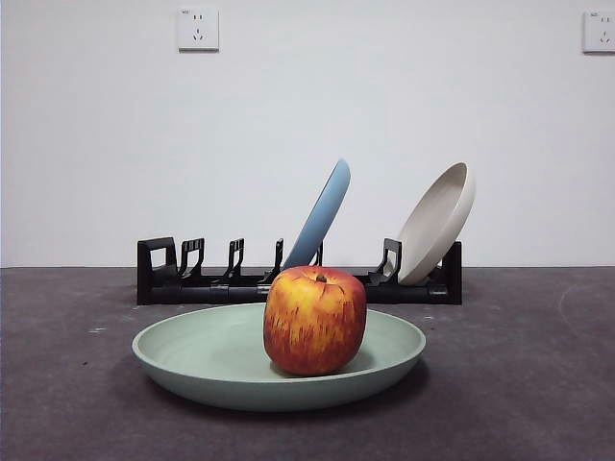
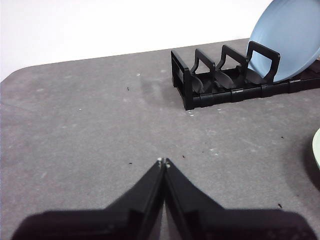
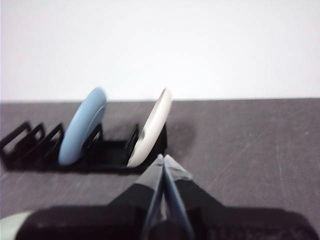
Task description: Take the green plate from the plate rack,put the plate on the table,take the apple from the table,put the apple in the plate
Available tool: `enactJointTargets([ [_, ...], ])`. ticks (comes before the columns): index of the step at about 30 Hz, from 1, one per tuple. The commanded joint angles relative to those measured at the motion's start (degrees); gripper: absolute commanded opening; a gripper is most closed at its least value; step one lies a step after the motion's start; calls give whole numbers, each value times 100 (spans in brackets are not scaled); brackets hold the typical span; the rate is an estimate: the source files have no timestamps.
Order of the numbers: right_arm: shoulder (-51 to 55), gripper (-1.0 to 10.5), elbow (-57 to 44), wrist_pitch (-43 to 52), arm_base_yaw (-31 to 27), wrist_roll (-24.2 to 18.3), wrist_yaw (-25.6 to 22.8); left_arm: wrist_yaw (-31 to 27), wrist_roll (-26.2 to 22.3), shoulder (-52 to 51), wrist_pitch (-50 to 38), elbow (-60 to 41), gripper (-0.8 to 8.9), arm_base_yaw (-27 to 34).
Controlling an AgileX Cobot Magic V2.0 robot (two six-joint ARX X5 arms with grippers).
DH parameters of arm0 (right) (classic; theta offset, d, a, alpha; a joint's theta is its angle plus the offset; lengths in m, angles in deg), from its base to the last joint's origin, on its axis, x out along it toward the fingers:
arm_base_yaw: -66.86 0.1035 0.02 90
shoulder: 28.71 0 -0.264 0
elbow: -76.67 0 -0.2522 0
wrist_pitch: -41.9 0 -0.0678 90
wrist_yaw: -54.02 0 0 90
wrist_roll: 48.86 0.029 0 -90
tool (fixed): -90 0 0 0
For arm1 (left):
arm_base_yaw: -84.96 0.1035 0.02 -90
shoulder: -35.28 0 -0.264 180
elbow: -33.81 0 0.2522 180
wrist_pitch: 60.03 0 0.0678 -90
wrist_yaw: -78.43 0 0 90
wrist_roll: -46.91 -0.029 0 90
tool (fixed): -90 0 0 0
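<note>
Front view: the green plate [image 1: 192, 360] lies flat on the table [image 1: 519, 384]. The apple [image 1: 315, 320] sits upright inside the plate, right of the plate's centre, stem up. Behind them stands the plate rack [image 1: 192, 279], holding a light blue plate [image 1: 322, 213] and a cream-white plate [image 1: 437, 223], both leaning to the right. No gripper appears in this view.

Left wrist view: the left gripper [image 2: 163, 162] has its jaws pressed together, tips touching, holding nothing. It hangs over bare table [image 2: 75, 125]. The blocky end of the plate rack [image 2: 210, 80] lies well ahead of the tips, with the light blue plate [image 2: 290, 35] in a slot farther along. A sliver of the green plate [image 2: 317, 147] shows at the picture's edge, apart from the jaws.

Right wrist view (blurred): the right gripper [image 3: 163, 158] has its jaws closed together, empty. The plate rack [image 3: 50, 145] lies ahead of the tips, carrying the light blue plate [image 3: 82, 127] and the cream-white plate [image 3: 150, 130]. An edge of the green plate [image 3: 12, 222] shows beside the gripper body.
</note>
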Motion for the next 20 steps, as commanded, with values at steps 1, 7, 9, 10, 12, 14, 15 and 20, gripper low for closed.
enactJointTargets([
  [1,437,1,-994,780,-109,289,2,-9,35,-13,-4,-76,-3,15],
  [7,1292,1,-2297,1394,-317,354,-7,-9,35,-13,-4,-76,-3,15],
  [9,1486,1,-2557,1388,-374,378,-7,-9,35,-13,-4,-76,-3,15],
  [10,1552,1,-2640,1364,-387,378,-7,-9,35,-13,-4,-76,-3,15],
  [12,1578,1,-2793,1370,-398,376,-7,-9,35,-13,-4,-76,-3,15],
  [14,1578,1,-2916,1368,-426,378,-4,-9,35,-13,-4,-76,-3,15],
  [15,1578,1,-2981,1368,-442,378,-4,-9,35,-13,-4,-76,-3,15],
  [20,1578,1,-3237,1368,-448,378,-2,-9,35,-13,-4,-76,-3,15],
])
